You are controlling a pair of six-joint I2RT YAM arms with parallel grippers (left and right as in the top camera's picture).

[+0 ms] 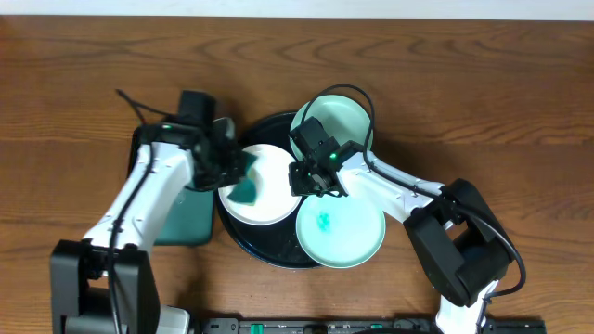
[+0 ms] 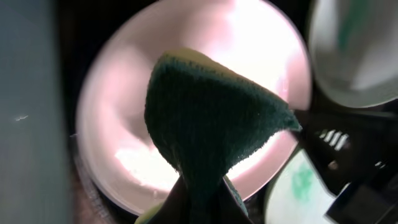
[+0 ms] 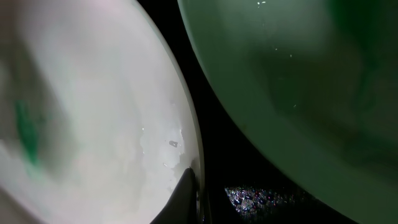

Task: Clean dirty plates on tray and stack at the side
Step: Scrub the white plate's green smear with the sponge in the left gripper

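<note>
The black tray holds three plates. The white plate lies at its left, a mint green plate at the back, and a mint green plate with a teal smear at the front right. My left gripper is shut on a dark green sponge that is held above the white plate; the left wrist view shows the sponge over the plate. My right gripper grips the white plate's right rim; in the right wrist view one finger lies on the rim, and the other finger is hidden.
A rectangular dark-green tray lies left of the black tray, under my left arm. The back mint plate sits close behind my right gripper, with a strip of black tray between. Bare wood table lies all round.
</note>
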